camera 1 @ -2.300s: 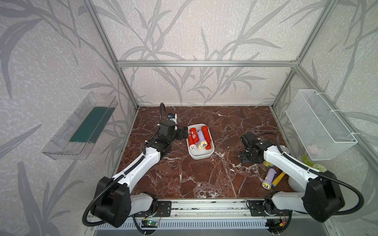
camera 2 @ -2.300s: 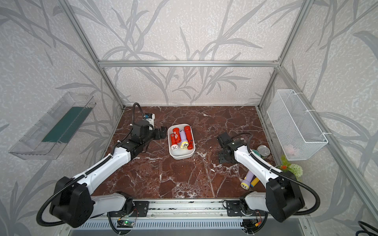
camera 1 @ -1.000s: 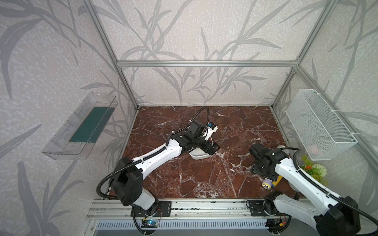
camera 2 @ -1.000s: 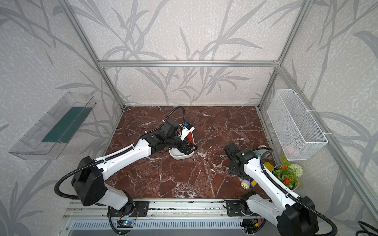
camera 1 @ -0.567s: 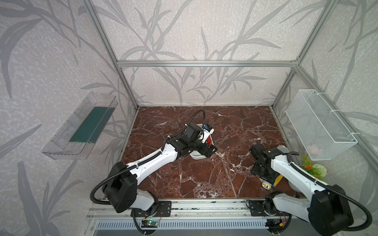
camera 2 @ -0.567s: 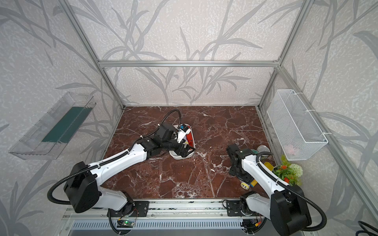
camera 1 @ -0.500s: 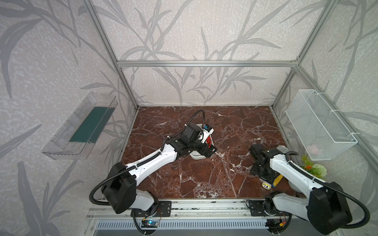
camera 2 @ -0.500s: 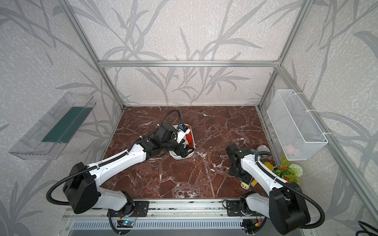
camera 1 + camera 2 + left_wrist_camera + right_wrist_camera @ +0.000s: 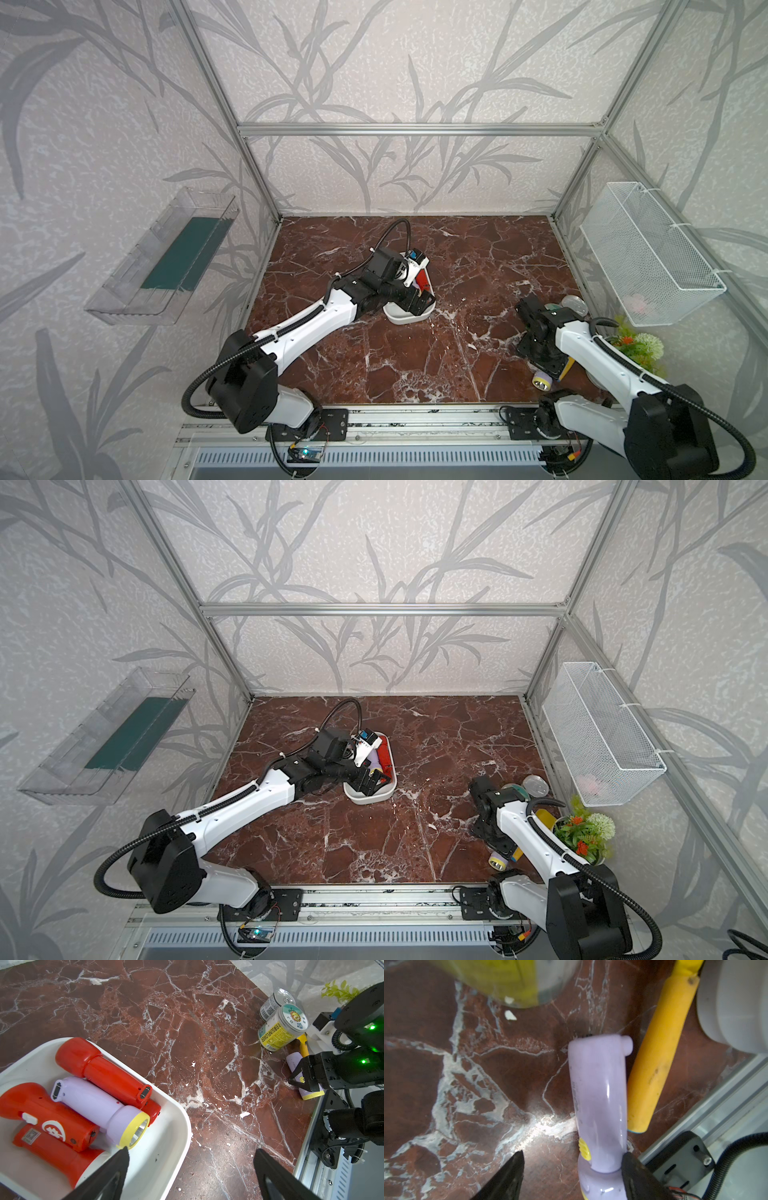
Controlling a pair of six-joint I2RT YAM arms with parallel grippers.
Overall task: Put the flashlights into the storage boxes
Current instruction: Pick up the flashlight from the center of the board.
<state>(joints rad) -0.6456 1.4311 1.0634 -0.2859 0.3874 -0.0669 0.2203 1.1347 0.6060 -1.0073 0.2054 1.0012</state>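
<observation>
1. The left gripper (image 9: 190, 1149) has its jaws spread wide with nothing between them. The left wrist view shows only the finger ends, with one tip right at the yellow rim of a lavender flashlight (image 9: 97, 1105) lying in the white tray (image 9: 164, 1159).
2. The right gripper (image 9: 573, 1157) has its jaws spread either side of a second lavender flashlight (image 9: 600, 1105) lying on the marble table (image 9: 415, 365). One finger is just beside its neck and the other stands apart, so it is not pinched. The right wrist view cuts off its head.
3. In both top views the left arm covers most of the tray, and the right gripper hides all but the lens end of the second lavender flashlight.
4. A red end (image 9: 154, 1110) peeks from under the upper red flashlight (image 9: 99, 1072); whether it belongs to a separate one cannot be told.
5. In the earliest pictures the left gripper stood beside the tray and the right gripper was clear of the flashlight. Now the left is over the tray and the right straddles the flashlight.
6. Counted: two lavender flashlights, three red ones for certain, one tray, one yellow shovel handle (image 9: 652, 1064), one yellow-labelled jar (image 9: 280, 1028), one tin can (image 9: 272, 1004).
</observation>
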